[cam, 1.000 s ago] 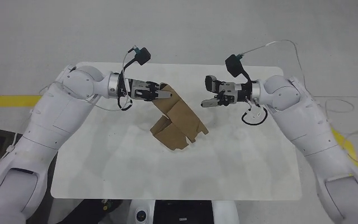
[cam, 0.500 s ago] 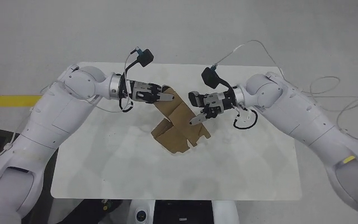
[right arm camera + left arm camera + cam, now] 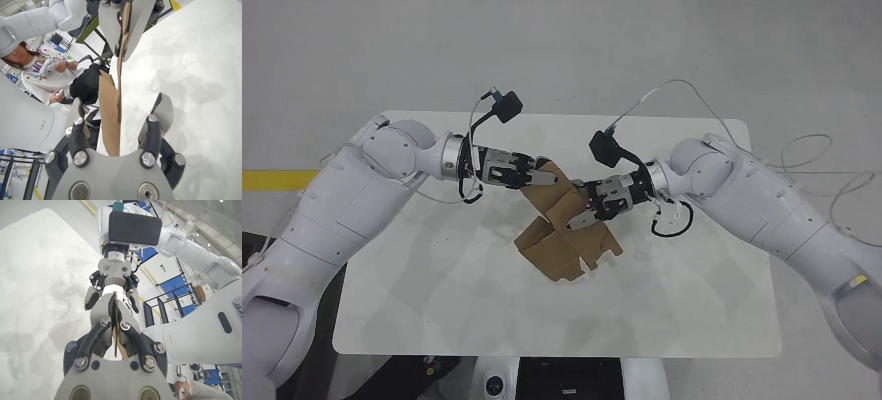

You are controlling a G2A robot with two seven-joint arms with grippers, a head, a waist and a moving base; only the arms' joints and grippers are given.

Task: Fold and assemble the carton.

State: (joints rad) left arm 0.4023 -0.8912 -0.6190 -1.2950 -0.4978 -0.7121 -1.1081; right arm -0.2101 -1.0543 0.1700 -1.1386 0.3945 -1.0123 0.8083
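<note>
I have the left gripper clenched on a thin edge of the carton, pinching the cardboard at one upper corner. The flattened brown blank hangs from there over the middle of the table, and I cannot tell whether its lower end rests on the surface. The right gripper is at the blank's opposite side with its fingers spread, one on each side of a cardboard panel and nothing gripped yet. What worries me most is how small that left bite is. If I close the right side and pull across, the sheet could slide out of the pinch or tear at the flap. From the right wrist I see the panel almost edge-on, so depth is hard to judge. I might clamp two layers together and keep the carton flat instead of opening it, or squeeze off the score line and put a crease where none belongs. The two grippers also face each other at close range, so a hasty push inward risks knocking fingers together.
</note>
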